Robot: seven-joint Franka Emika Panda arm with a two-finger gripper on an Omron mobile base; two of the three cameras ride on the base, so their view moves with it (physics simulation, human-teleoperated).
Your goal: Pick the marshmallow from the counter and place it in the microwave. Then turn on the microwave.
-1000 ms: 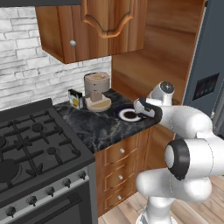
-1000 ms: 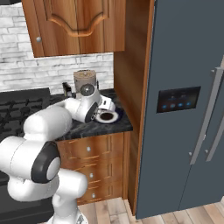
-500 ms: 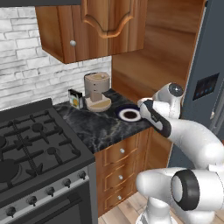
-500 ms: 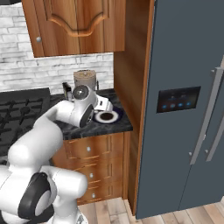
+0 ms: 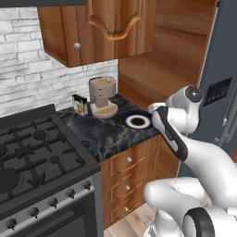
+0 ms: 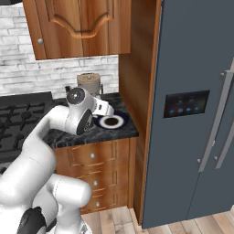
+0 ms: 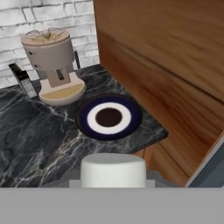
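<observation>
Left base view, hand: the hand (image 5: 156, 110) hangs at the front right corner of the worktop (image 5: 104, 136), just beside the dish (image 5: 138, 121). Its jaws face away, so the grip cannot be read from here.
Left base view, surroundings: a beige appliance (image 5: 103, 95) stands at the back by the wall. The stove (image 5: 32, 152) lies to the left.
Right base view, hand: the hand (image 6: 108, 109) sits over the worktop's (image 6: 114, 132) front edge, near the dish (image 6: 110, 121). The fridge (image 6: 196, 114) stands to the right.
Hand view, marshmallow: the marshmallow (image 7: 113, 169) is a white stub low in the centre, close to the lens and clear of the stone.
Hand view, grip: the hand (image 7: 113, 175) is judged to be grasping the marshmallow, part closed on it, though the tips are hidden behind it.
Hand view, beyond: the dish (image 7: 109, 117) and the appliance (image 7: 50, 61) rest on the worktop (image 7: 39, 131) beyond.
Step in hand: the pick looks done; the carry to the microwave is under way.
Next move: turn away from the worktop towards the microwave, keep the grip steady on the soft lump, and set it inside before pressing start.
</observation>
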